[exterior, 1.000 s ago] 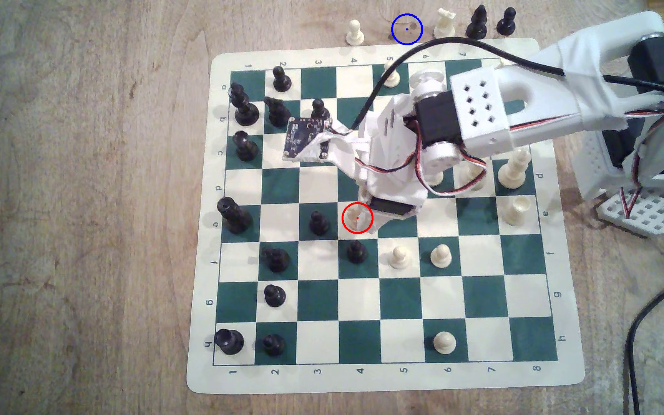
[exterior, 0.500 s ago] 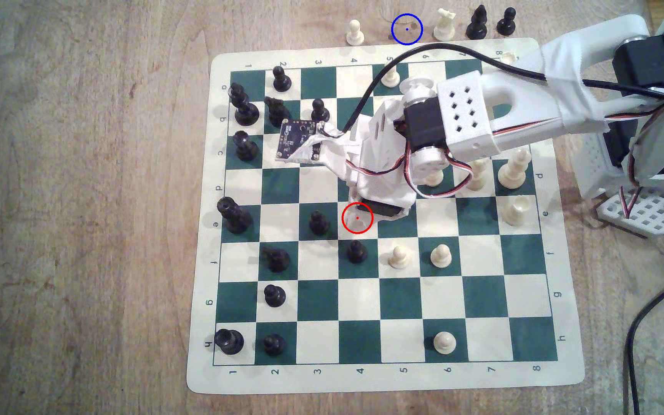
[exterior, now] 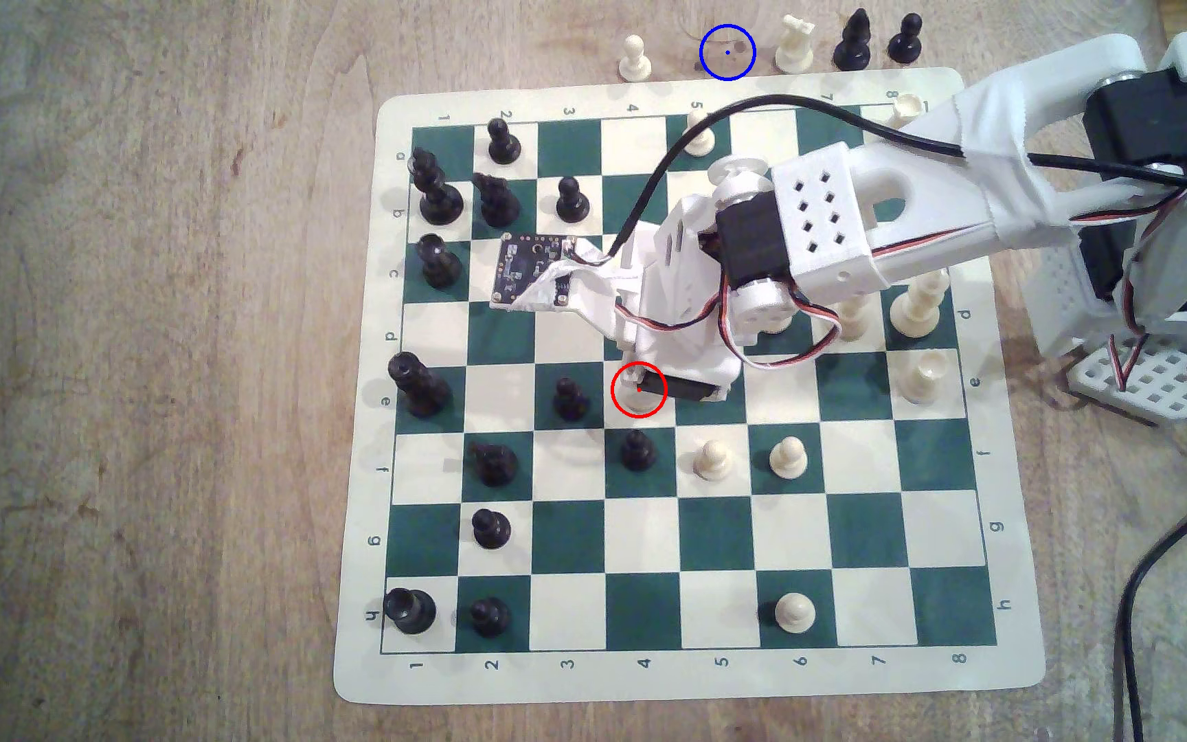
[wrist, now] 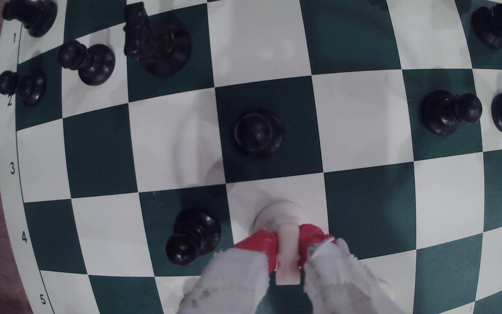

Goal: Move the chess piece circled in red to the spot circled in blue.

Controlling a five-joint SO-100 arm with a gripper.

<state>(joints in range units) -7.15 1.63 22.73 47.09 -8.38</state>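
Grasp step, lift not yet evident. Pincer (wrist: 287,246) clamped narrow on the cream knight (wrist: 286,241), red fingertips (wrist: 258,244) pressing either side of its upper body; round base looks seated on or just off a white square, can't tell which. In the exterior view, knight (exterior: 632,399) mostly hidden under the wrist, inside the red ring at row e, column 4 of the chessboard mat (exterior: 362,499). Close neighbours: black pawn (exterior: 569,399) on the next square toward the exterior view's left, another black pawn (exterior: 637,451) directly below. Target spot (exterior: 728,52) on bare tabletop (exterior: 148,357) beyond the mat's far edge, between a cream pawn (exterior: 635,58) and a second cream knight (exterior: 794,44), well apart from the held piece. Next move probably calls for a straight vertical lift, high enough to clear the cream pawn (exterior: 699,139) in the far row, then a carry across the board and a careful set-down between those two off-board pieces. Main risk judged: clipping a neighbour on lift-off or descent.
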